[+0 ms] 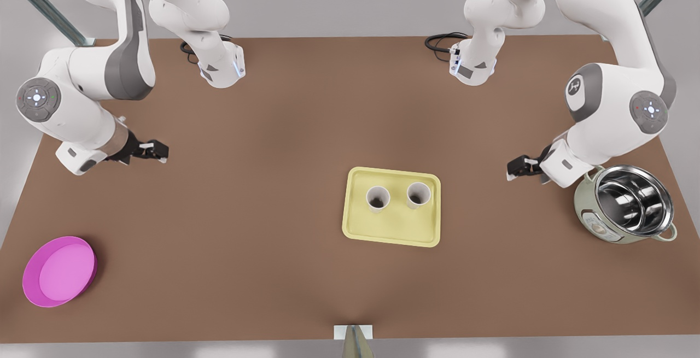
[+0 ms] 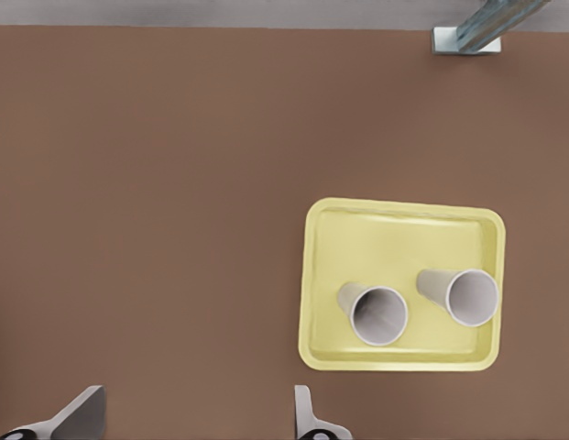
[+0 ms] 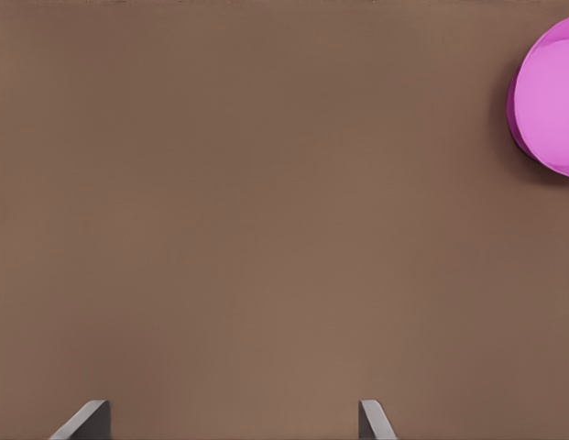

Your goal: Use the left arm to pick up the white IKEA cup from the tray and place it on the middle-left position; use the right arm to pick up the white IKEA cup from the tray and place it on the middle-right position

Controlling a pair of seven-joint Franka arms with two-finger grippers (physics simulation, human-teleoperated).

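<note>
Item: tray [image 1: 391, 235], pale yellow, low-rimmed, near the middle of the brown tabletop [image 1: 273, 128], towards the front view's right.

Contents: two white cups, upright, mouths up, side by side and apart, in the half of the tray towards the arms. Left-side cup [image 1: 418, 194] on the front view's right; right-side cup [image 1: 378, 198] on the front view's left.

Left tool [image 1: 517, 169]: at the front view's right, released, fingers spread, grasping nothing, well apart from the tray.

Right tool [image 1: 156, 152]: at the front view's left, likewise released and empty, above bare tabletop, farther from the tray.

Also present: magenta dish [image 1: 59, 270] at the front view's near left corner; green cooker with steel pot [image 1: 623, 205] just beside the left arm's wrist.

Task status, judged: not begun, both cups still to be lifted.

Hazards, judged:
- Cups close together: fingers closing on one could nudge or tip the other.
- Both arms reaching into one small tray: risk of collision if done together.
- Thin, smooth cup wall: off-centre pinch liable to slip or tilt.
- Left arm's wrist near the cooker: careless swing could knock it.
- No marks on the tabletop to aim at when setting down.
</note>
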